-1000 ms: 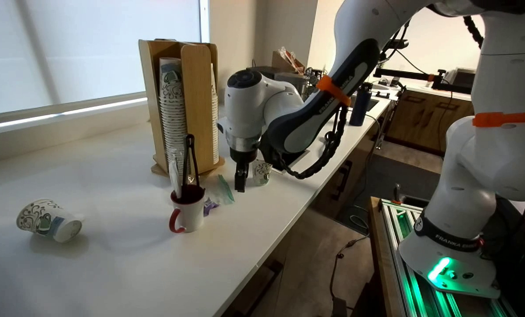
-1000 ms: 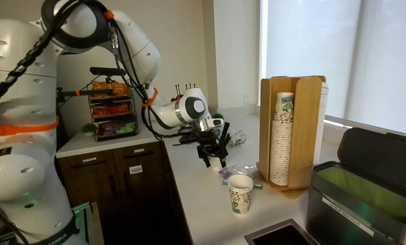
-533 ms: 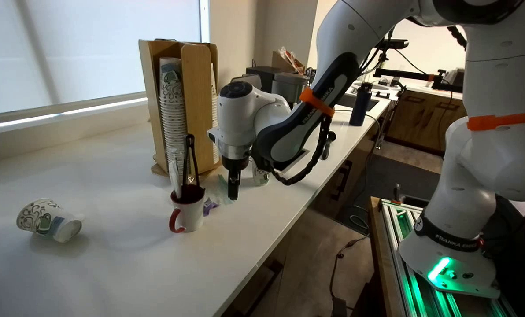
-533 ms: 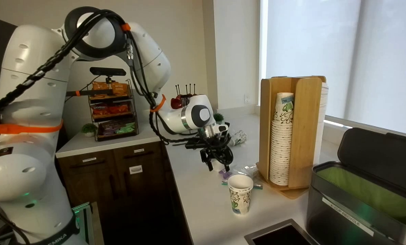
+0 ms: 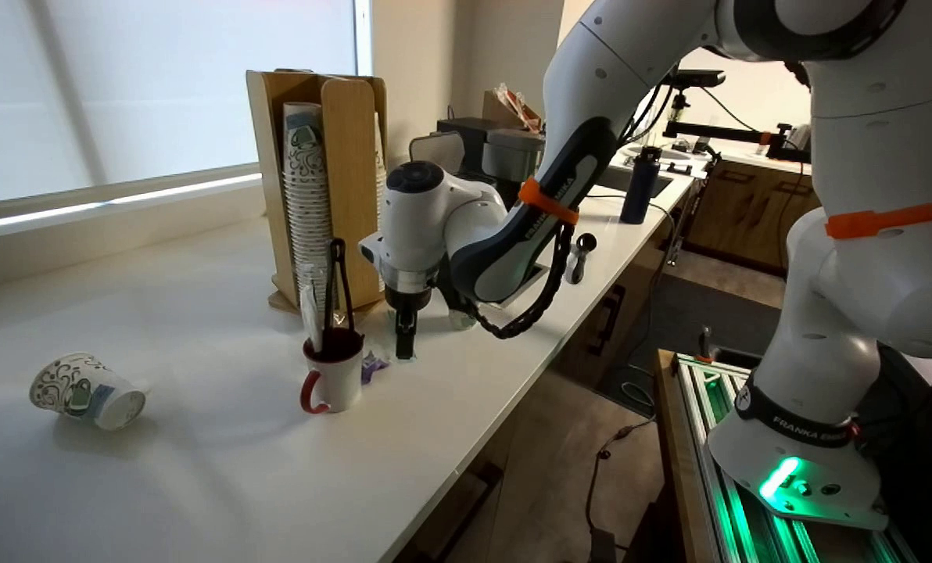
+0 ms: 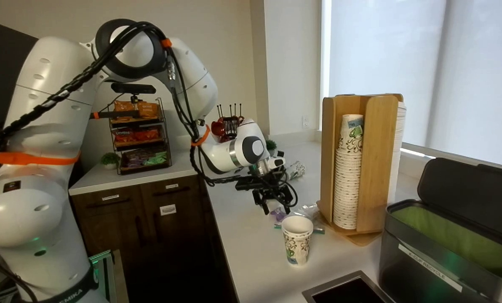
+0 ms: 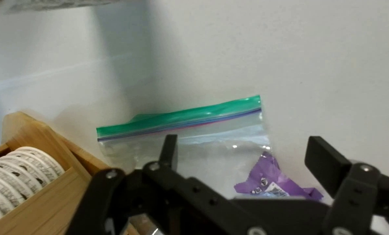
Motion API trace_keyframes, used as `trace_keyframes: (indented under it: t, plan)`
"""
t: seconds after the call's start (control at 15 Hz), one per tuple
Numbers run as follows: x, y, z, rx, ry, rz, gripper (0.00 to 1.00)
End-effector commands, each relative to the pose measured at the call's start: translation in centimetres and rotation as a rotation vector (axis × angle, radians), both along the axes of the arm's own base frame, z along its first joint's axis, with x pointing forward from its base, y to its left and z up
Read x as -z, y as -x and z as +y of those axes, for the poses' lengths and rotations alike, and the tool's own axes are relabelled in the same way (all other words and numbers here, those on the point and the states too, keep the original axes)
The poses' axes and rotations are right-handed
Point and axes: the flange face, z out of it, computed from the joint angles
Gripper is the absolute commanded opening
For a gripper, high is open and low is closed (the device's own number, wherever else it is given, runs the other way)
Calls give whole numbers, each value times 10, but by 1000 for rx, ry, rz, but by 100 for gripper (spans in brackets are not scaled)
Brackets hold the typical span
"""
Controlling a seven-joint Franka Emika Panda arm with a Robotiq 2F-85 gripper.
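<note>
My gripper (image 7: 241, 143) is open, with no object held between its fingers. Below it on the white counter lies a clear zip bag (image 7: 188, 116) with a green and blue seal. A crumpled purple wrapper (image 7: 276, 182) shows between the fingers in the wrist view, beneath them and partly hidden by the gripper's body. In an exterior view the gripper (image 5: 406, 344) points down, just above the counter, close to a white mug (image 5: 339, 383) with a red handle. Tongs (image 5: 339, 281) and a white wrapped item stand in that mug. A patterned paper cup (image 6: 297, 244) stands upright near the gripper.
A wooden cup holder (image 5: 350, 180) with stacked paper cups stands beside the bag. Another paper cup (image 5: 83, 391) lies on its side. A grey recycling bin (image 6: 440, 261) with its lid up and a metal-rimmed opening (image 6: 339, 284) are nearer that camera.
The arm has swung and lowered; the gripper has come down nearer the counter, towards the mug in one picture and towards the upright cup in another. Its jaws have stayed open. The objects have not moved.
</note>
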Motion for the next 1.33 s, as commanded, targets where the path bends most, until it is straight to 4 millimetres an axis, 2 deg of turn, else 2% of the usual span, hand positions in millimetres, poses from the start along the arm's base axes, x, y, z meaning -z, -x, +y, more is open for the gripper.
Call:
trace_keyframes:
  t: [0.0,0.27,0.4,0.53,0.6,0.67,1.13,1.27]
  plan:
    - [18,-7,-2,-10,26,51,100]
    - [27,-12,-8,-3,36,63,100]
    - [31,-14,-10,2,49,83,96]
    - [34,-16,-10,2,58,92,72]
    - [35,-16,-10,0,61,96,71]
    - [36,-17,-10,-1,64,97,65]
    - [37,-20,-6,-2,60,91,10]
    - [36,-20,-5,-5,59,86,0]
